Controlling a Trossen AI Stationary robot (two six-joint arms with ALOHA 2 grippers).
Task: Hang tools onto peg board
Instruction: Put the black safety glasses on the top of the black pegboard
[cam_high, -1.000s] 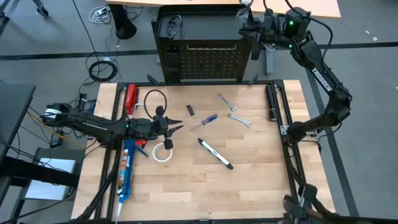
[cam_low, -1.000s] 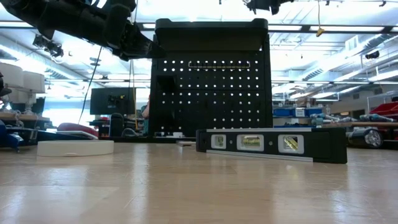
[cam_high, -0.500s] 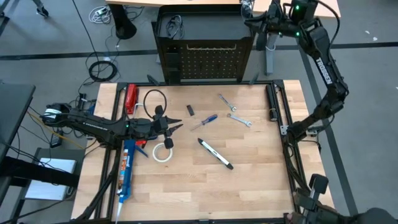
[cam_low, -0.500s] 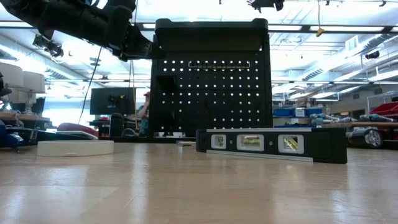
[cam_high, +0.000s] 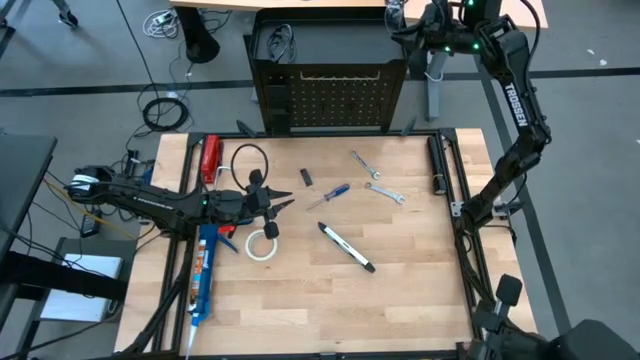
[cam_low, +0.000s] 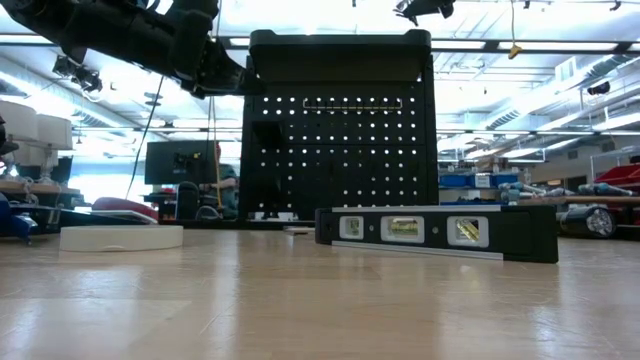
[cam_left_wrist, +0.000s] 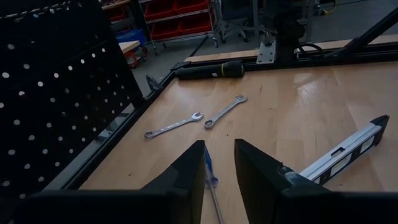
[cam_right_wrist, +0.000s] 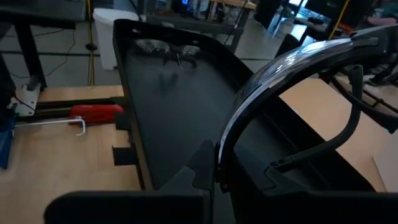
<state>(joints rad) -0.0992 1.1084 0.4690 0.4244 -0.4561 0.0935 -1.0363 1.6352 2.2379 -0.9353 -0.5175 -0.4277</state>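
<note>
Pale wood tabletop, peg board at far edge: right arm up behind it w/ glasses

Wooden tabletop (cam_high: 400, 290) sits in a black frame, w/ the upright black peg board (cam_high: 340, 98) at its far edge and a workshop room behind. Right gripper (cam_high: 418, 22) is raised beyond the board's right end, off the table; its fingers are pinched together on the frame of a pair of safety glasses (cam_right_wrist: 292, 74), clear lens arcing up past the fingers in the right wrist view. That same view looks down on the board's top tray (cam_right_wrist: 174, 93), where a second pair of glasses (cam_right_wrist: 165, 48) lies at the far end.

Left gripper (cam_high: 283, 205) hovers over the table's left-centre, pointing toward the middle. Fingers (cam_left_wrist: 183, 180) are a little apart, nothing between them; the blue-handled screwdriver (cam_high: 330, 195) lies on the wood just ahead.

Still on the table:
- two silver wrenches (cam_high: 362, 163) and (cam_high: 385, 192), near each other, right of centre
- black-and-white pen-like tool (cam_high: 346, 247), centre, lying diagonal
- white tape roll (cam_high: 262, 243), just beside the left arm
- small black item (cam_high: 307, 177) near the screwdriver, too small to ID

Left edge: red-handled tool (cam_high: 210, 160), black cable loop (cam_high: 250, 158), blue caulking gun (cam_high: 203, 275) under the left arm. Low view shows a spirit level (cam_low: 436, 232) lying in front of the board.
</note>
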